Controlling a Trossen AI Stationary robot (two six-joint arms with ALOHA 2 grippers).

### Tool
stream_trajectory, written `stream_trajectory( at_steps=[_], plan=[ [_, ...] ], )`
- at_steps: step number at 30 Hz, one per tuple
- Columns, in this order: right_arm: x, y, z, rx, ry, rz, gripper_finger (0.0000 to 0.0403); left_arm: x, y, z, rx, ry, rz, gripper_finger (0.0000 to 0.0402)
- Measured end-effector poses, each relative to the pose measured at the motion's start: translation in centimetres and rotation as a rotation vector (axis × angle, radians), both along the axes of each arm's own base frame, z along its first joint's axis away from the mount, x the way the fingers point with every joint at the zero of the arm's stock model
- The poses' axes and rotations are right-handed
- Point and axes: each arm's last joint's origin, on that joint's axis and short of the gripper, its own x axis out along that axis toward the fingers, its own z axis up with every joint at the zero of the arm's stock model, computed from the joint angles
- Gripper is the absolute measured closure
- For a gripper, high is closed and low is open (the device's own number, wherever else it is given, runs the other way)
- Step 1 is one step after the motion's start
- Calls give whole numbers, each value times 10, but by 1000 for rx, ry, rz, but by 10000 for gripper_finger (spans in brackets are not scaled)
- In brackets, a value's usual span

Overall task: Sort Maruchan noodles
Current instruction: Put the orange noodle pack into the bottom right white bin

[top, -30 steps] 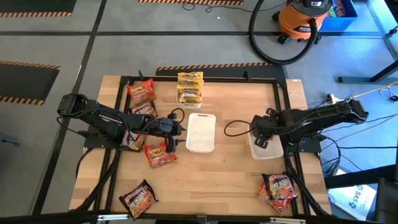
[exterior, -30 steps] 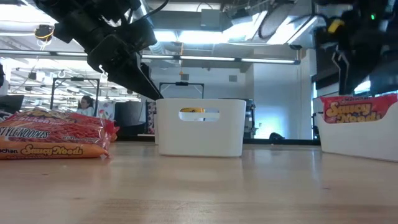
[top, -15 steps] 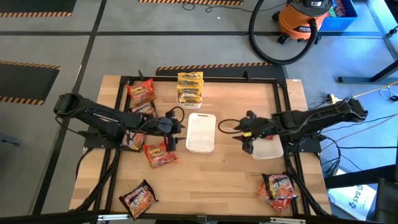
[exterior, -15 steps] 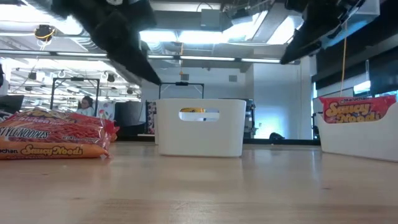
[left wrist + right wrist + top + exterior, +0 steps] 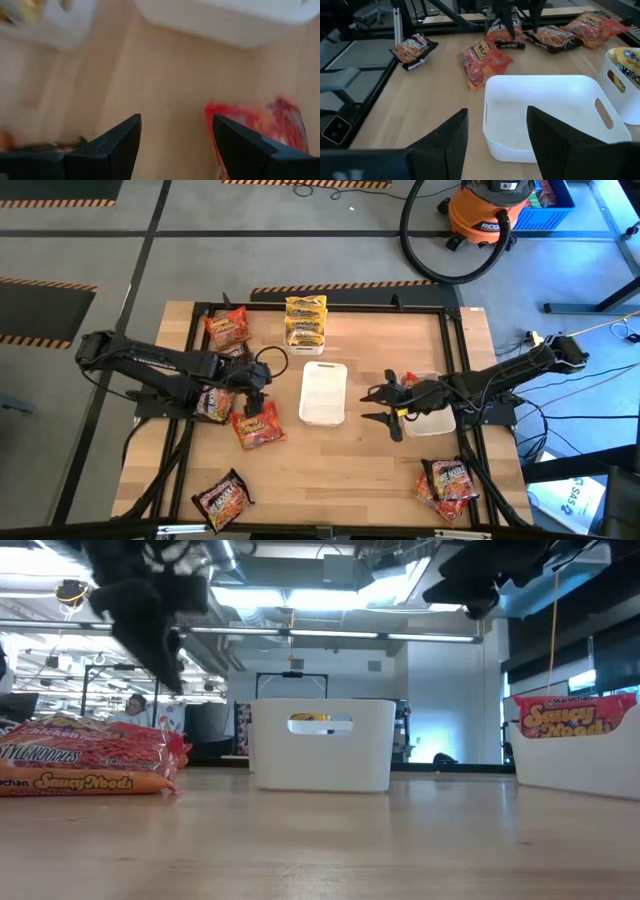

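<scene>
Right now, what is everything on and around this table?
Yellow noodle packets: at least two, yellow, in the far tray.
Red-orange packets: several, red-orange, mostly on the table's left side.
Dark packets: at least three, brown-maroon, near-left corner and under the left arm.
Mixed pile: one, red-orange and dark, near-right corner.
White trays: three, white; the middle one is empty.
Vacuum: one, orange, on the floor beyond the table.
Left gripper: open, over a red-orange packet.
Right gripper: open, between the middle and right trays.
</scene>
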Motion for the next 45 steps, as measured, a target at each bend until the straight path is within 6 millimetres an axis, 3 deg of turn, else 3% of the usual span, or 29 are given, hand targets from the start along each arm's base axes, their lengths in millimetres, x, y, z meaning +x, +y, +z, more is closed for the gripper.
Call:
stream_trajectory(
  at_steps=[7,18,30,45],
  plan=[
    [6,1,-8,-15,28,-10,221,-10,20,-26,-277,66,3,162],
    [9,2,-13,-22,49,-11,221,-13,39,-28,-338,49,84,153],
    [9,2,-13,-18,49,-3,221,-10,42,-31,-327,41,46,55],
    [10,2,-13,-18,47,-3,221,-18,30,-40,-469,136,52,55]
  ],
)
